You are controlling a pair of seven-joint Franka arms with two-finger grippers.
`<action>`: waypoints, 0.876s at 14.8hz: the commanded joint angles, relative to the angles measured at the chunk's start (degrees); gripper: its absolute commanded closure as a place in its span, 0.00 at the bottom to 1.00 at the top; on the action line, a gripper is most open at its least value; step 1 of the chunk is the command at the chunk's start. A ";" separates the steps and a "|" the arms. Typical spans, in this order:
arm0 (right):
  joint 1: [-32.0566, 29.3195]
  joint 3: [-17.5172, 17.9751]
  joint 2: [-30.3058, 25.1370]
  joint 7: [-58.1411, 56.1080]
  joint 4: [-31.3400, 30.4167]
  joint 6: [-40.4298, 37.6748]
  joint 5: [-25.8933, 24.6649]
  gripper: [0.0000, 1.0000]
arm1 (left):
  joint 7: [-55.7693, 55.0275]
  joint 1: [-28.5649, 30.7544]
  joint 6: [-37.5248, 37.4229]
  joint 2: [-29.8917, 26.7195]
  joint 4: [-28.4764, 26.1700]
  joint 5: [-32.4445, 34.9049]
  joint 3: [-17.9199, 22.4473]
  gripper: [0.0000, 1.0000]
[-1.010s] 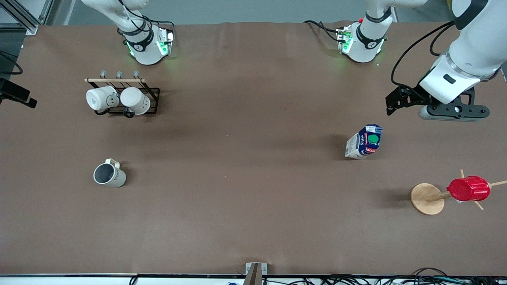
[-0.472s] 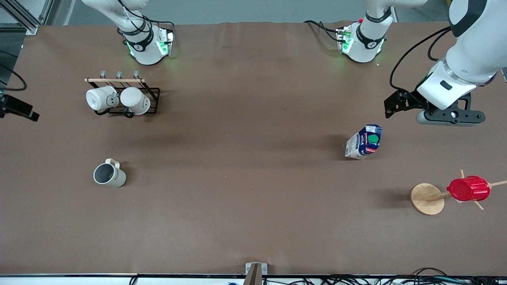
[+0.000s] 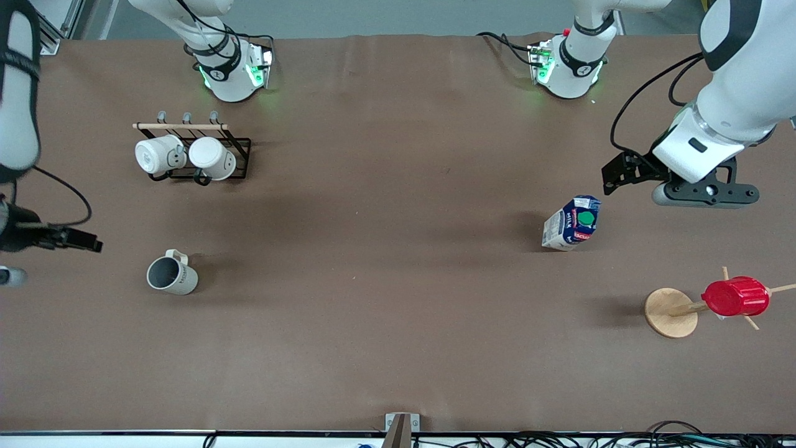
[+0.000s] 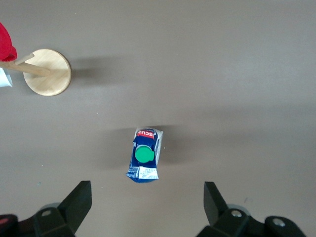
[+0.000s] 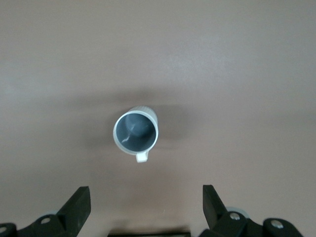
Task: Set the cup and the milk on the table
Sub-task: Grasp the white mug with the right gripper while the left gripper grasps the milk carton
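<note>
The cup (image 3: 171, 275) stands upright on the table (image 3: 385, 323), close to the table edge at the right arm's end, about midway between the robots' edge and the camera's edge. Its grey inside faces up and its handle points toward the robots' edge. The milk (image 3: 572, 223) stands upright too, toward the left arm's end, with its green cap on top.

The right gripper (image 5: 146, 210) hangs in the air by the table edge at the right arm's end, near the cup, with its fingers spread wide and nothing in them. The left gripper (image 4: 147, 203) is up over the table near the edge at the left arm's end, near the milk, also spread wide and empty.

Both things look to be sitting on the table already. If a grab comes next, each claw should first sit right above its thing, then go straight down. The cup's handle should stay out from between the fingers. The milk is tall and thin, so squeeze its flat sides softly or it may tip over
</note>
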 commanded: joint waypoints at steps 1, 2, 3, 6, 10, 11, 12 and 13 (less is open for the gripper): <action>-1.40 0.66 3.19 -4.33 -4.21 7.84 -0.23 0.00 | 0.58 0.22 2.31 2.21 0.13 1.49 -0.03 0.01; -1.40 0.75 4.17 -5.73 -6.76 11.96 -0.15 0.00 | 0.76 0.49 2.85 3.34 0.04 1.49 -0.12 0.00; -1.40 0.75 4.61 -7.31 -9.39 15.83 -0.23 0.00 | 1.10 0.58 3.37 4.66 -0.05 1.49 -0.12 0.00; -0.88 0.75 5.49 -7.95 -15.03 23.94 -0.15 0.00 | 1.81 1.11 7.67 7.48 -1.89 1.58 -0.12 0.00; -0.09 1.01 5.93 -7.95 -19.60 30.35 -0.15 0.00 | 1.72 1.10 14.96 10.12 -6.72 1.49 -0.12 0.00; -0.09 1.01 6.80 -7.95 -19.70 31.68 -0.15 0.00 | 1.64 0.93 15.85 10.73 -7.08 1.58 -0.12 0.00; -0.09 1.01 7.68 -7.95 -19.61 32.65 -0.15 0.00 | 1.29 0.75 16.29 11.52 -7.26 1.58 -0.12 0.00; -0.09 0.92 8.21 -7.95 -19.61 33.70 -0.15 0.00 | 1.28 0.67 16.56 11.88 -7.52 1.58 -0.12 0.00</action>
